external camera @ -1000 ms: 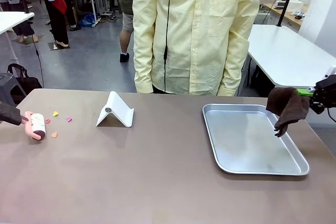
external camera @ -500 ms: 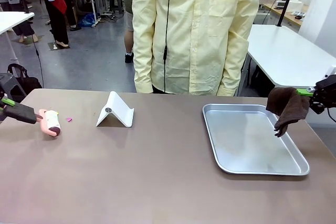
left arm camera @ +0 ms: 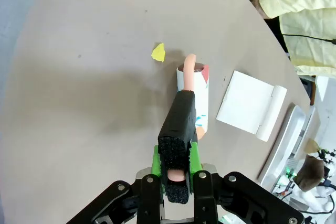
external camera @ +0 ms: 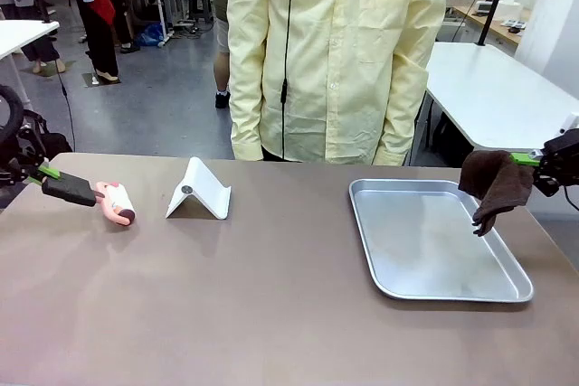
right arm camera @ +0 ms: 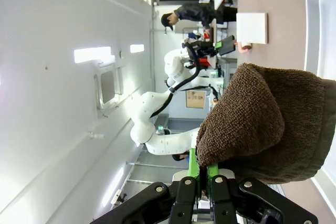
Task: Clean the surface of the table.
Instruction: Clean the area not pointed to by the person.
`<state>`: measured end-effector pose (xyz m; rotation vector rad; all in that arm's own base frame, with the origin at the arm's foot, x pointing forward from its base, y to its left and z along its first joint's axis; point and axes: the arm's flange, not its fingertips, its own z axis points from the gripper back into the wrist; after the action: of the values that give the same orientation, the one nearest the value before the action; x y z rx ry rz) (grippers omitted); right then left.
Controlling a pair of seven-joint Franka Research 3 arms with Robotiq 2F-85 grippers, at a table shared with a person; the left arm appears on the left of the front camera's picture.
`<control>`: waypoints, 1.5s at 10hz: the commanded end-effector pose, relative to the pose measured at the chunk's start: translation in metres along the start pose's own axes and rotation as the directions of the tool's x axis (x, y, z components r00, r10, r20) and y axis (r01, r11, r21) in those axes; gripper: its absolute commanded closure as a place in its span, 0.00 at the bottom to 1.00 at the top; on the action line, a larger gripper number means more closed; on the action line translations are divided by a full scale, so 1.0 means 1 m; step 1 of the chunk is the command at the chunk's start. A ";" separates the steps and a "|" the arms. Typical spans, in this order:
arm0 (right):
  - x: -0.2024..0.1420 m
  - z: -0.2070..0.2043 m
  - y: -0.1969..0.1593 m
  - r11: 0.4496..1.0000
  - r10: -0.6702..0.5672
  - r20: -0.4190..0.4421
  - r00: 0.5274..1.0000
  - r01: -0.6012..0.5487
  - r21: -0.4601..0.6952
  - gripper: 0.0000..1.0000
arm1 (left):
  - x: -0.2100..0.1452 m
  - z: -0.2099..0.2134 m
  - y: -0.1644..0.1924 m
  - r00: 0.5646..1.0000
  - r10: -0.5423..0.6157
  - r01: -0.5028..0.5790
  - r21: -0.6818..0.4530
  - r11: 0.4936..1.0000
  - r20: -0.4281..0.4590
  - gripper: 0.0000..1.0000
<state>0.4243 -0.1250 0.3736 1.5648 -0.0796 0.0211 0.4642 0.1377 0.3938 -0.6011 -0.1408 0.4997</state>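
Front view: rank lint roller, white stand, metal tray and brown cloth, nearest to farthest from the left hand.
1. lint roller, in the left hand
2. white stand, left of centre
3. metal tray, right side
4. brown cloth, far right

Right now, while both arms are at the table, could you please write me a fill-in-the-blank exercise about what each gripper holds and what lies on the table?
1. The left gripper is shut on the ____ handle of the lint roller.
2. The right gripper holds a ____ cloth at the right edge of the table.
3. The white stand sits between the lint roller and the metal ____.
4. One ____ paper scrap lies near the lint roller.
Missing words: pink; brown; tray; yellow.
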 end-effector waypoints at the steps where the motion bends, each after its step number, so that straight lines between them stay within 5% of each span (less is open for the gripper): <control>1: 0.002 -0.003 0.003 1.000 0.022 0.007 1.000 -0.022 -0.002 0.94 | 0.009 -0.026 0.001 0.999 0.015 -0.013 0.052 0.999 -0.033 0.80; 7: 0.002 -0.003 0.003 1.000 0.022 0.007 1.000 -0.022 -0.002 0.94 | 0.011 -0.027 -0.025 0.998 -0.038 0.038 0.003 0.999 -0.051 0.80; 11: 0.002 -0.003 0.003 1.000 0.022 0.007 1.000 -0.022 -0.002 0.94 | -0.033 0.083 -0.031 0.981 -0.182 0.191 -0.219 0.957 0.060 0.80; 15: 0.002 -0.003 0.003 1.000 0.022 0.007 1.000 -0.022 -0.002 0.94 | -0.079 0.153 0.035 0.982 -0.187 0.178 -0.347 0.921 0.010 0.80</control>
<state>0.4245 -0.1251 0.3736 1.5642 -0.0799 0.0212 0.3481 0.1892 0.5135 -0.9072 -0.2863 0.2869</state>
